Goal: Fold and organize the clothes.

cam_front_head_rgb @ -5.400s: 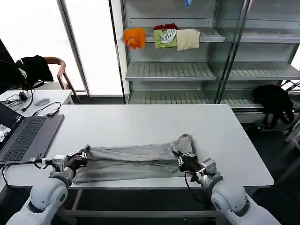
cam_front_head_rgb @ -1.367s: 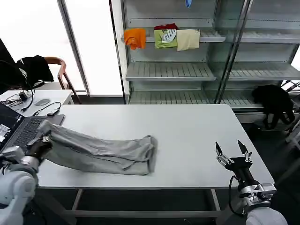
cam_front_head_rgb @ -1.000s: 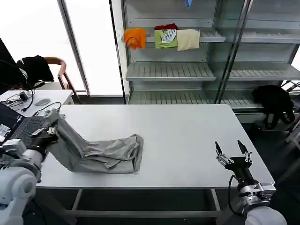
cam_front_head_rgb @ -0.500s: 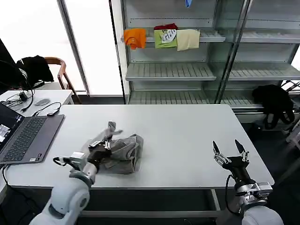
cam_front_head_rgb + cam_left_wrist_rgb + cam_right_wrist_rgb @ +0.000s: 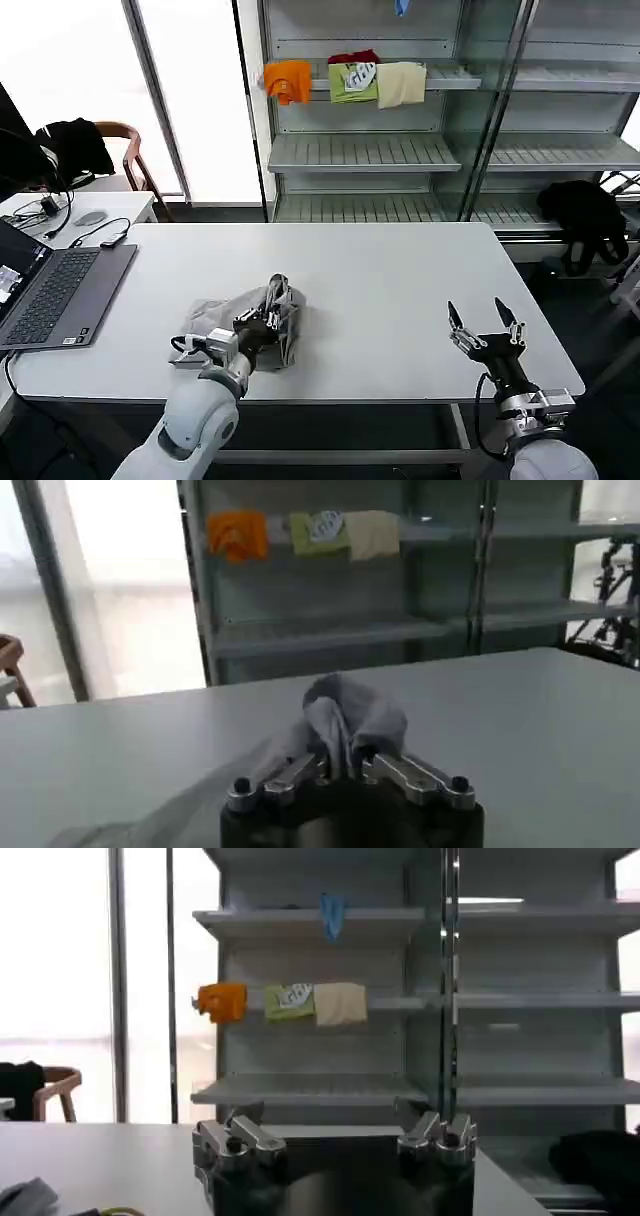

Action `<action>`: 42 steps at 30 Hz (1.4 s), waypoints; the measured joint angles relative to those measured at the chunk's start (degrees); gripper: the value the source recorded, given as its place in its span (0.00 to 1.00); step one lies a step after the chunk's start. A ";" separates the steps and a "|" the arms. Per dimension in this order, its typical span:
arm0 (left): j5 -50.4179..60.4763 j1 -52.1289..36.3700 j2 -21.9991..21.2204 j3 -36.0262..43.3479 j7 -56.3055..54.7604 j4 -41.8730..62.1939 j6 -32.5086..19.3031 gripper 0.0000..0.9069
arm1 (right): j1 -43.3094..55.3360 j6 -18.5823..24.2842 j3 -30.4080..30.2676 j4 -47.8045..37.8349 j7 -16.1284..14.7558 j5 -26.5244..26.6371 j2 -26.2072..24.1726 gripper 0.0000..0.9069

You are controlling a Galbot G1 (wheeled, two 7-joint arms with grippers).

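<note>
The clothes, a light grey T-shirt [image 5: 222, 320], lie bunched in a small heap on the white table [image 5: 380, 270], left of centre near the front edge. My left gripper [image 5: 272, 305] is at the heap's right side, shut on a pinch of the grey fabric [image 5: 345, 715] that bulges up between its fingers [image 5: 290, 775]. My right gripper [image 5: 478, 318] hovers over the table's front right part, well apart from the shirt, open with nothing between its fingers [image 5: 235, 1138]. The shirt's print is hidden in the folds.
An open laptop [image 5: 50, 290] sits at the table's left edge with cables behind it. A shelf unit [image 5: 400, 150] behind the table holds orange, green and cream folded garments [image 5: 345, 80]. A black garment [image 5: 580, 215] lies at the right. A chair [image 5: 120, 150] stands at far left.
My left gripper carried the shirt's end from the left, over the laptop side, rightward across the garment, folding it into a compact heap. The right gripper stayed open at the front right.
</note>
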 measured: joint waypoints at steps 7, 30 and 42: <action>1.97 -1.37 -0.37 1.48 -0.60 1.52 0.30 1.00 | 0.24 -0.01 -0.33 0.00 -0.02 -0.08 0.11 1.00; -4.42 0.40 7.44 -6.66 -1.68 -6.66 0.98 1.00 | 0.49 -0.76 -0.38 0.40 0.02 -0.15 -0.68 1.00; -8.95 8.02 8.19 -17.47 0.65 -0.17 0.11 1.00 | 0.33 -1.04 -0.31 0.68 -0.02 -0.25 -1.01 1.00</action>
